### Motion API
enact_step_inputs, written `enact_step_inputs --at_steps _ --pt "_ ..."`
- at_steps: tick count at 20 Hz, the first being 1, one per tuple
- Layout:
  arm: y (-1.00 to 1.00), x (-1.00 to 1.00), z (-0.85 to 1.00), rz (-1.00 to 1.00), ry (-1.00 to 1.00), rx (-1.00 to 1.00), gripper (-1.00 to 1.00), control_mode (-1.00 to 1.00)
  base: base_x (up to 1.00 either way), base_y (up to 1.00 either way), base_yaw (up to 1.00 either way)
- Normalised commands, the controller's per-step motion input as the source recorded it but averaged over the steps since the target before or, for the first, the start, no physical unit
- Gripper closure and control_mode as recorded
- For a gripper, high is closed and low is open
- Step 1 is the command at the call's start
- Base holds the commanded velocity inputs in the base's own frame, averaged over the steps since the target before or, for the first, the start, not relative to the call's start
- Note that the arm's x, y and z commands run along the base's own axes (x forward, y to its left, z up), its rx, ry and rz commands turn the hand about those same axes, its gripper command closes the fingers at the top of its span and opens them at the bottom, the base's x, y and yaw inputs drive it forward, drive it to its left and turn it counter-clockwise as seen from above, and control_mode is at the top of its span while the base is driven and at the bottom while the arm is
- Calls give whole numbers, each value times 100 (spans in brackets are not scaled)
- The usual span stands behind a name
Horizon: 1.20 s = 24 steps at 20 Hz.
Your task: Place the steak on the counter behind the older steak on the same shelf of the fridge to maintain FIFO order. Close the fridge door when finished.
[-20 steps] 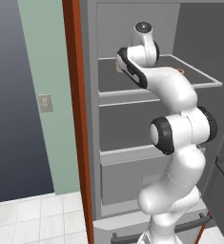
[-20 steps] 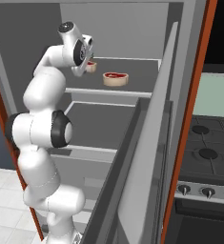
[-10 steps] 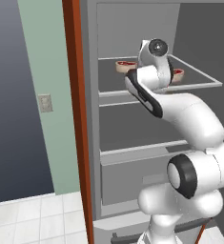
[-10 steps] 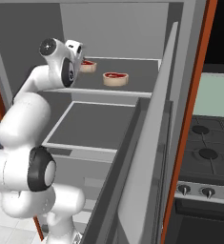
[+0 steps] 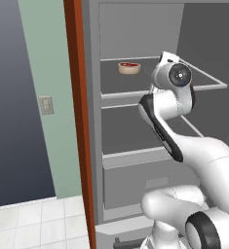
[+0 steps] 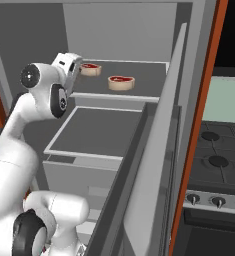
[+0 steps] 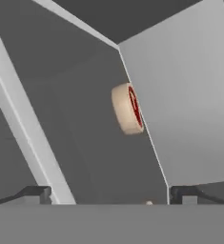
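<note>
Change: the white arm (image 5: 184, 146) has pulled back out of the tall grey fridge (image 5: 90, 146). Its hand, which was over the top shelf a second ago, now sits at that shelf's front edge.
Gripper: the two-finger gripper (image 7: 111, 194) has its dark tips spread apart with nothing between them, so it looks empty.
Fridge door: the tall grey fridge door (image 6: 154, 170) stands wide open at the near right. It was probably left that way while the arm worked inside, and closing it seems to be the step still to do.
Shelf: the uppermost dark grey shelf (image 6: 149, 75), with its pale front edge, carries both pieces of meat.
Older steak: the small roundish red older steak (image 6: 121, 82), with a tan rim, lies flat nearer the front edge. That makes it the first one to hand.
Steak: the small roundish raw steak (image 6: 90, 69), with a pale fat rim, lies flat farther in and to the left, apart from the older steak. Set behind it, it would be taken second, which fits FIFO order.
Hand view: one steak lies far ahead near the back wall, but I cannot tell which.
Writing: no brand, label or lettering can be read anywhere.
</note>
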Motion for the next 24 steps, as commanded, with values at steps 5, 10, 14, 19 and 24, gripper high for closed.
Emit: enact_step_inputs --at_steps 5,10,14,19,24 --pt "-13 -100 -9 -10 -7 14 -100 -100 0 0 0" --pt "-5 -100 -19 -12 0 7 -100 -100 0 0 0" --pt "8 -47 -58 -3 11 -10 -100 -100 0 0 0" --pt "5 -23 -49 -7 13 -8 -100 -100 0 0 0" --pt "0 -46 -19 -9 9 0 -100 100 -40 0 -7"
